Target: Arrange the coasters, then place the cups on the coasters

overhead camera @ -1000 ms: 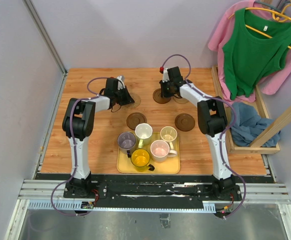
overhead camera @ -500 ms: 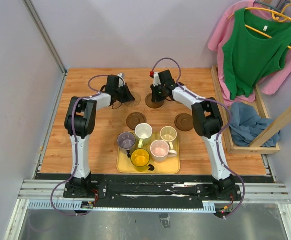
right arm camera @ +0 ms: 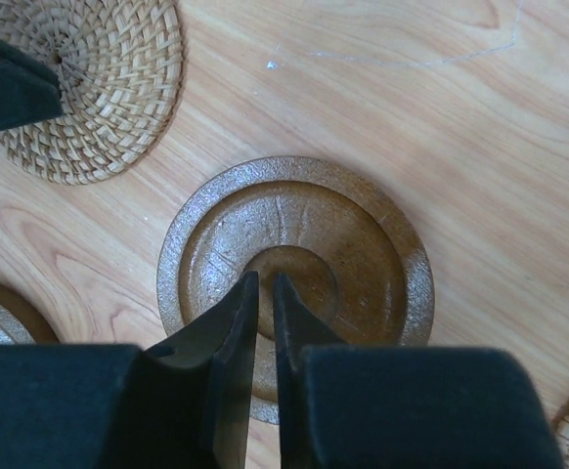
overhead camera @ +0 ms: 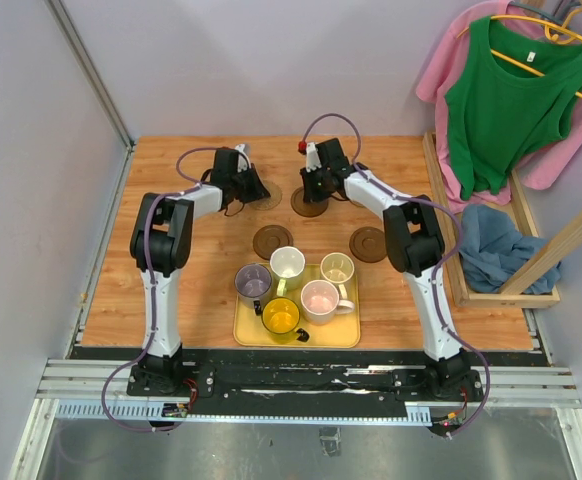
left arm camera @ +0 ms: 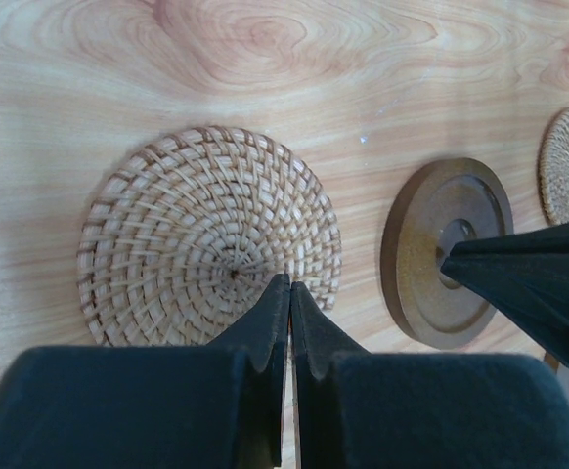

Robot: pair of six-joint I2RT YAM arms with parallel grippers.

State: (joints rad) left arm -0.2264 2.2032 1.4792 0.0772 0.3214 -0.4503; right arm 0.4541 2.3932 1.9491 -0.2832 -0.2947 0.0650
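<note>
Top view: cups [overhead camera: 319,298] sit in the tray [overhead camera: 343,335]. Left wrist: your left fingers [left arm camera: 270,327] are pinched shut, woven coaster [left arm camera: 196,225] dead ahead at the tips. Right wrist: right fingers [right arm camera: 231,332] barely cracked, centred over the brown coaster [right arm camera: 363,244].

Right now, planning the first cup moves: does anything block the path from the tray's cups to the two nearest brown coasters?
Nothing visible does. The left brown coaster and right brown coaster lie bare just beyond the tray; the left gripper and right gripper sit farther back.
</note>
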